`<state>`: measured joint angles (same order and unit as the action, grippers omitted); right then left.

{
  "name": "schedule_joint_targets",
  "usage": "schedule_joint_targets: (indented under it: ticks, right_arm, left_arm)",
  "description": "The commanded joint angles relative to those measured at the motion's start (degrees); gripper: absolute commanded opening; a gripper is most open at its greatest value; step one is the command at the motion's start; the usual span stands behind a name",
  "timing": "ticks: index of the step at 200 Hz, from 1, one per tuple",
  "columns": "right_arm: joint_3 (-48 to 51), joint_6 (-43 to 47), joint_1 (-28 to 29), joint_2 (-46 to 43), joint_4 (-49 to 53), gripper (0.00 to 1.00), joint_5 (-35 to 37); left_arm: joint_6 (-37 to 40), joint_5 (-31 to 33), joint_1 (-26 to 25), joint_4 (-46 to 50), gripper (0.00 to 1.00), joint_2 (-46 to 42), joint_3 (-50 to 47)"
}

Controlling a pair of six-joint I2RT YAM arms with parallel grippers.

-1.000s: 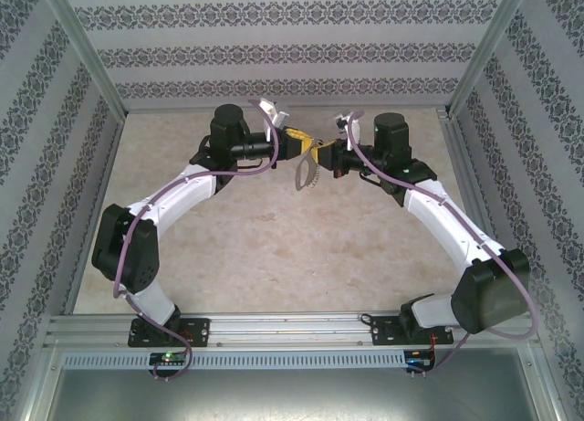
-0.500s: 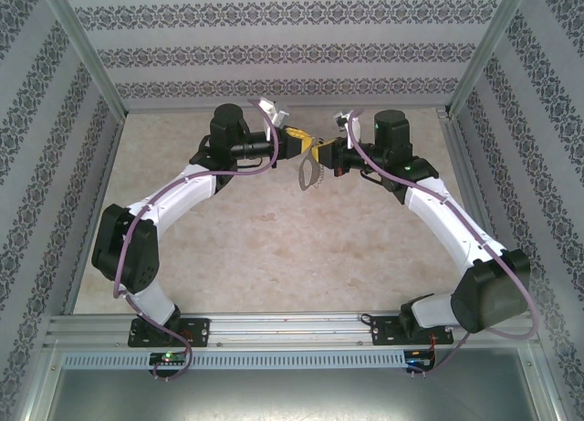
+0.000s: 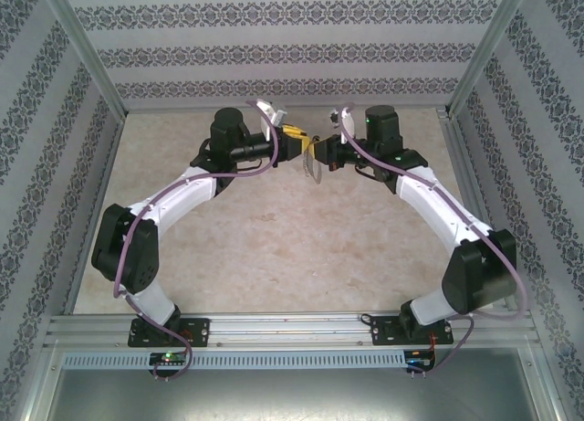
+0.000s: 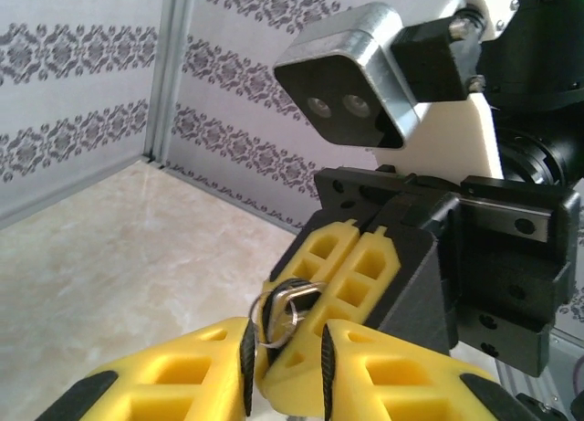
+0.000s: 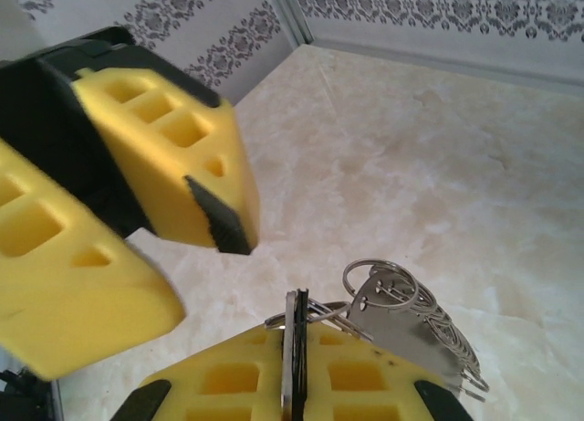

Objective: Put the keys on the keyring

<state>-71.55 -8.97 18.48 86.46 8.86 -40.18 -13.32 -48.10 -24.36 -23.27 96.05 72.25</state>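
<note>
The keyring (image 5: 315, 309) is held above the table (image 5: 438, 165) by your right gripper (image 5: 294, 322), jaws clenched on it — the keys (image 5: 411, 325) dangle just beside. Your left gripper (image 5: 208, 277) faces it, jaws released, grasping nothing. Draw it back straight, I'd judge — snagging the loop could twist it loose.

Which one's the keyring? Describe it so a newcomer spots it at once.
Above the far middle of the table, the left tool faces the right tool. The right tool is shut on the keyring, a thin silver wire loop poking out between its yellow fingers. Unlike the flat silver pieces fanned out beside it, it is bare round wire.
</note>
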Motion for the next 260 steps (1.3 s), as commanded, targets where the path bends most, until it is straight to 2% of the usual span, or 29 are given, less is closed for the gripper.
schedule_joint_targets:
  ticks: [1, 46, 85, 114, 152, 215, 260]
  right_arm:
    - [-3.2, 0.4, -0.5, 3.3, -0.5, 0.0, 0.5]
    - [-11.2, -1.8, 0.0, 14.1, -1.0, 0.0, -1.3]
    - [-18.9, -4.3, 2.6, 22.2, -1.6, 0.0, -2.2]
    - [-20.3, -6.5, 4.0, 26.4, -3.1, 0.0, -2.3]
    - [-13.1, -9.2, 4.4, 27.9, -8.8, 0.0, -2.3]
    - [1.4, -9.2, 5.4, 22.1, -13.0, 0.0, -1.2]
    - [9.9, -10.8, 6.6, 21.1, -16.6, 0.0, -0.2]
  left_arm:
    - [-1.6, 5.0, 1.8, -3.8, 0.29, -3.7, -2.0]
    - [-2.8, 12.2, 5.1, -4.7, 0.31, -8.0, -6.0]
    - [-2.7, 13.1, 6.6, -3.9, 0.32, -10.1, -8.1]
    - [-2.3, 13.5, 7.0, -2.9, 0.32, -11.3, -8.9]
    - [-2.5, 13.5, 7.0, -2.2, 0.33, -11.6, -9.1]
    - [-3.8, 12.7, 7.0, -2.3, 0.33, -11.1, -8.9]
    - [-4.1, 12.0, 7.0, -1.6, 0.33, -10.9, -8.8]
